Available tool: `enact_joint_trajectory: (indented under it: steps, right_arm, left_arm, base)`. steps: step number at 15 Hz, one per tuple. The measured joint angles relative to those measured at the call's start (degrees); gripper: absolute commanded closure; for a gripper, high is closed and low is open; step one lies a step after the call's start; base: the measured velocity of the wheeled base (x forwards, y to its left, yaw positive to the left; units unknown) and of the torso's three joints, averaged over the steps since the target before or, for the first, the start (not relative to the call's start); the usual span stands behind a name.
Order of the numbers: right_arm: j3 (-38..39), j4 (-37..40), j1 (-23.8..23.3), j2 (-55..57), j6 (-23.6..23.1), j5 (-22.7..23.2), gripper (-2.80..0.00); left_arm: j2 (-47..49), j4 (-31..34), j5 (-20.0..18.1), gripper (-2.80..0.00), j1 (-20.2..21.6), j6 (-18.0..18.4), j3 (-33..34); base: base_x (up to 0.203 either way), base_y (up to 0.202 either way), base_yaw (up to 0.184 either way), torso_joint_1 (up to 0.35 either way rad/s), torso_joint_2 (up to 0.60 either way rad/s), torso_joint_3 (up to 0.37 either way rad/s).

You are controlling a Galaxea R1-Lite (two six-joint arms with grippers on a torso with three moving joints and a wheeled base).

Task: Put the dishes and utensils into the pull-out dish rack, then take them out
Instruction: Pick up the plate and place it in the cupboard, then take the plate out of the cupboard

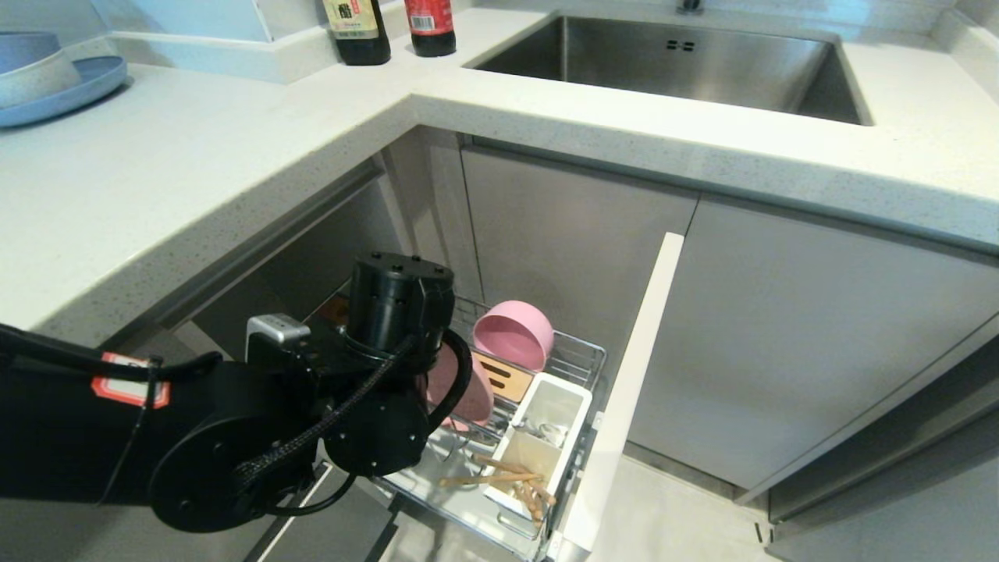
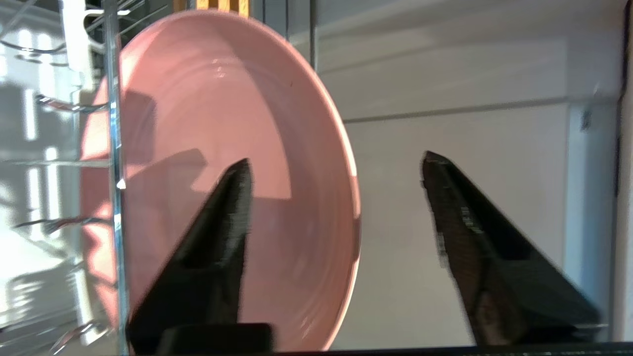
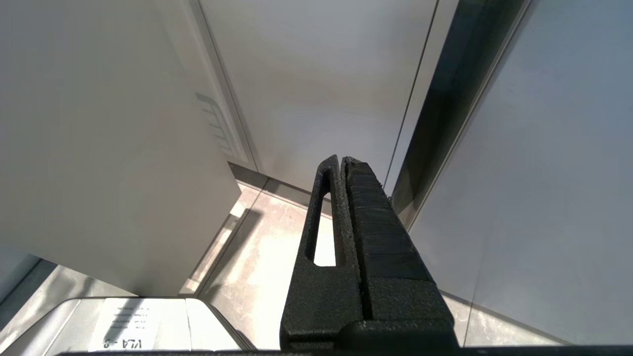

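Note:
The pull-out dish rack stands drawn out of the lower cabinet. The pink plate stands on edge behind a chrome prong. My left gripper is open, with the plate's rim between its fingers and apart from both; one fingertip lies in front of the plate's face. In the head view my left wrist covers the gripper and most of the plate. The pink bowl rests tilted at the rack's back. The chopsticks lean out of the white utensil cup, and a shiny spoon part shows inside it. My right gripper is shut, parked by cabinet fronts.
The rack's white front panel juts out to the right of the rack. On the counter at far left sits a blue plate with stacked bowls. Two bottles and the steel sink are at the back.

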Motion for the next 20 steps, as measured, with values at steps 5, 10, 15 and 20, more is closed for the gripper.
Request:
enact_joint_trajectory:
  steps: [5, 10, 15, 20]
  right_arm:
    - [0.0, 0.0, 0.0, 0.0, 0.0, 0.0, 0.0]
    - [0.0, 0.0, 0.0, 0.0, 0.0, 0.0, 0.0]
    - [0.0, 0.0, 0.0, 0.0, 0.0, 0.0, 0.0]
    - [0.0, 0.0, 0.0, 0.0, 0.0, 0.0, 0.0]
  left_arm:
    - [-3.9, 10.0, 0.0, -2.8, -2.8, -0.4, -2.0]
    - [-9.5, 16.3, 0.3, 0.0, -4.1, -0.2, -3.5]
    - [-12.8, 29.9, 1.3, 0.0, -6.8, 0.2, -8.1]
    - [-15.2, 44.7, 1.7, 0.0, -7.9, 3.5, -22.4]
  base:
    - [0.0, 0.0, 0.0, 0.0, 0.0, 0.0]
    - [0.0, 0.0, 0.0, 0.0, 0.0, 0.0]
    - [0.0, 0.0, 0.0, 0.0, 0.0, 0.0]
    - [0.0, 0.0, 0.0, 0.0, 0.0, 0.0]
